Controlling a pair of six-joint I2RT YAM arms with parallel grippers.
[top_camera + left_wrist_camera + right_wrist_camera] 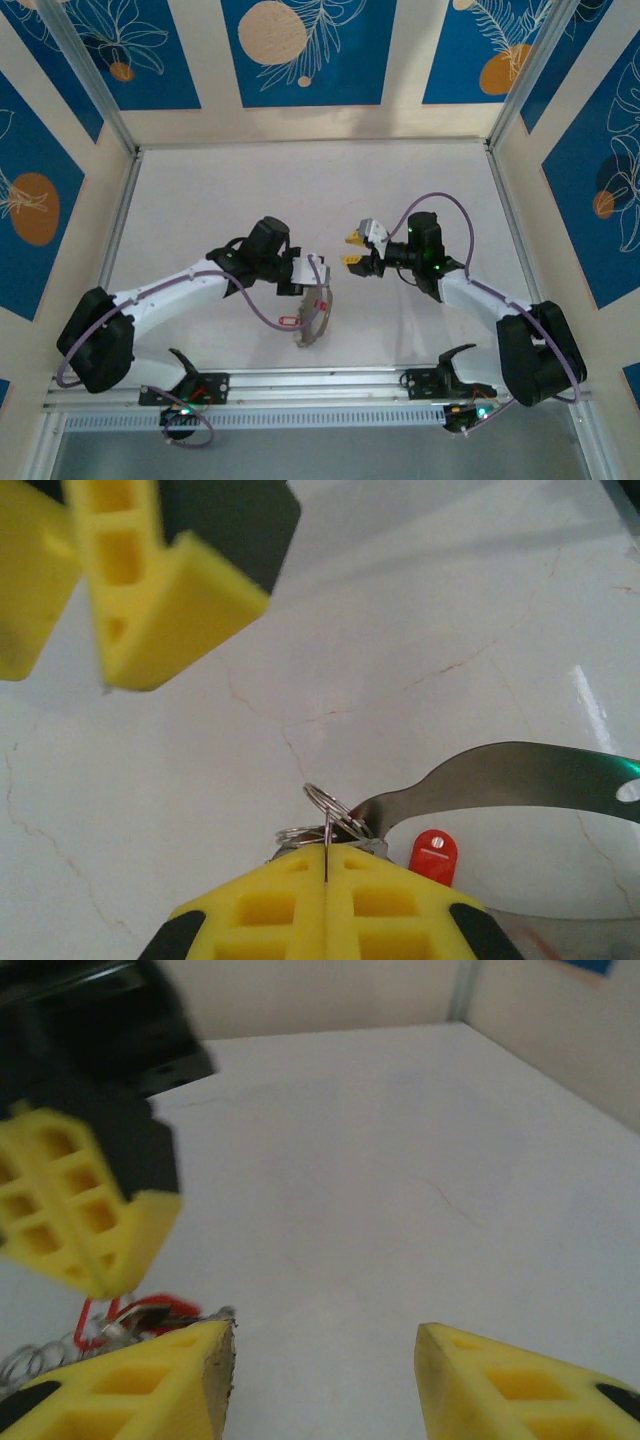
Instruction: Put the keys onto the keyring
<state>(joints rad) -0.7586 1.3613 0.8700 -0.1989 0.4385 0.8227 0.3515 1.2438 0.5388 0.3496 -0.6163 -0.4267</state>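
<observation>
Left wrist view: at bottom centre the left gripper (327, 852) is clenched on the keyring (326, 300), so the hoop is presented clear of the table (420, 630). A red-tagged key (433, 855) is seen just right. At upper left, the right gripper (75, 675) is spread apart, seemingly for threading.

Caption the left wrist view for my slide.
Left fingers shut on the keyring, a red key tag beside them, right fingers open opposite over the white table.
</observation>
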